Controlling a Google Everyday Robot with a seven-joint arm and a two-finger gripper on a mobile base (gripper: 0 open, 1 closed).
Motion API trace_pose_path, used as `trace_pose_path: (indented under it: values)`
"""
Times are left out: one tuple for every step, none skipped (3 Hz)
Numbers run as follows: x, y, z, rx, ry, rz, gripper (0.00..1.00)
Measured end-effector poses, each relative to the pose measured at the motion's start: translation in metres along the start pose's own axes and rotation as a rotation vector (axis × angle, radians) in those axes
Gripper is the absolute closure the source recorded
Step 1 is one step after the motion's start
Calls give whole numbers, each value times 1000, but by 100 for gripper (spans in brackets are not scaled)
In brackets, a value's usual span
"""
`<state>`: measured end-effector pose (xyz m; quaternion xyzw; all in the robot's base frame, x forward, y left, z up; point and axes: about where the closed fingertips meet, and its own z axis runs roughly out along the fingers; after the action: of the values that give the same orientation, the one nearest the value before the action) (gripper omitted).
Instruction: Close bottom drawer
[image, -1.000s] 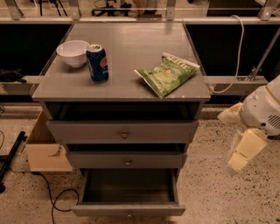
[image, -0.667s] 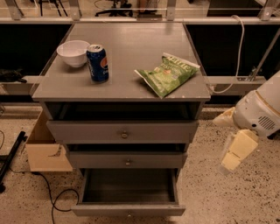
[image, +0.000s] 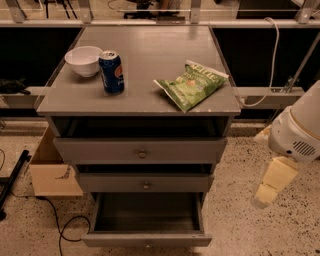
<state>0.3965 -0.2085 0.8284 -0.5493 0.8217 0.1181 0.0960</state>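
While the bottom drawer (image: 147, 239) stands pulled well out at the foot of the cabinet (image: 145, 95), its front panel running left to right, the gripper (image: 267, 187) hangs off the cabinet's right side over the floor (image: 235, 225). It is open. The drawer front lies lower and to its left, so the 1 arm must likely come round in front to push it in.

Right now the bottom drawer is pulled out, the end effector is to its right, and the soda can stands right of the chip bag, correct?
No: the camera view shows the soda can left of the chip bag. The bottom drawer is pulled out, with the end effector to its right.
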Motion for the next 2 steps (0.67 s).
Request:
trace_pose_path:
  values:
    - [0, 0, -2, 9, 5, -2, 0]
    - [-4, -2, -2, 14, 2, -8, 0]
